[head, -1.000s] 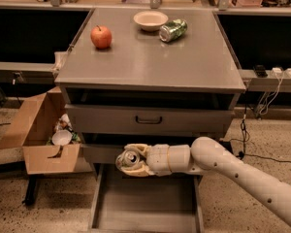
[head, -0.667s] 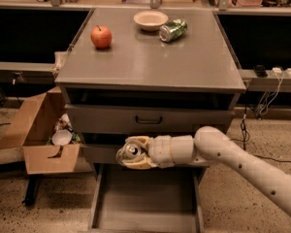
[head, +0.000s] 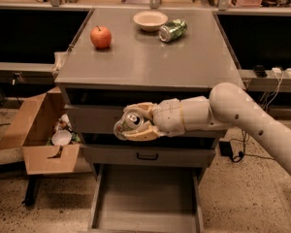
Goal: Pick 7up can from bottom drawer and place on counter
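Note:
My gripper [head: 133,122] is shut on the 7up can [head: 127,122], a small silvery can with its pull-tab lid facing the camera. It holds the can in front of the upper drawer face, just below the front edge of the counter [head: 145,57]. The white arm reaches in from the right. The bottom drawer [head: 145,198] is pulled out below, and its grey floor shows nothing on it.
On the counter stand a red apple [head: 101,37], a white bowl [head: 150,20] and a green can [head: 172,30] lying on its side. A middle drawer with a black handle [head: 146,156] is closed. An open cardboard box [head: 39,135] of rubbish sits on the left floor.
My gripper has risen with the can from just above the bottom drawer to the level of the upper drawer face, nearer the counter edge.

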Tool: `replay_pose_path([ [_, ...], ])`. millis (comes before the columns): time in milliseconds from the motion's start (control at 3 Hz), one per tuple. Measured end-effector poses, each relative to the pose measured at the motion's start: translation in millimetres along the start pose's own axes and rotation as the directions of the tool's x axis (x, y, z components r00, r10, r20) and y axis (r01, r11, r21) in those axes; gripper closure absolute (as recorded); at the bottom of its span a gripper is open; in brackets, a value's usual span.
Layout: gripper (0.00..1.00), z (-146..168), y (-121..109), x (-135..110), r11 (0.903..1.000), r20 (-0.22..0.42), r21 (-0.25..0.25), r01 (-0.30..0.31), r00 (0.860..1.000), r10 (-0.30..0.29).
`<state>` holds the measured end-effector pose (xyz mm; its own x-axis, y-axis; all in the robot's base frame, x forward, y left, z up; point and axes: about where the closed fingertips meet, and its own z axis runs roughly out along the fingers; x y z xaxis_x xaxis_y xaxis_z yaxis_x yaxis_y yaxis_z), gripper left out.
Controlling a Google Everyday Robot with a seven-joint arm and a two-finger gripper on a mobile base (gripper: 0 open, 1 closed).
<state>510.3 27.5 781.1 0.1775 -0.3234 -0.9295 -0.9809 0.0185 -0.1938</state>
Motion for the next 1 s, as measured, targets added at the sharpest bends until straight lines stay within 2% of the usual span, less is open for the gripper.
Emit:
replay_pose_path([
  [333, 1.0, 0.0, 0.0, 0.0, 1.0, 0.0, 0.0, 0.0, 1.0, 0.0],
  [667, 1.0, -16.6, -15.2, -18.2, 1.0, 0.052, -0.003, -0.005, 0.999, 0.005],
  [1000, 1.0, -56.6, -44.6, -50.1, 0.9995, 0.066, 0.007, -0.032, 0.997, 0.031],
])
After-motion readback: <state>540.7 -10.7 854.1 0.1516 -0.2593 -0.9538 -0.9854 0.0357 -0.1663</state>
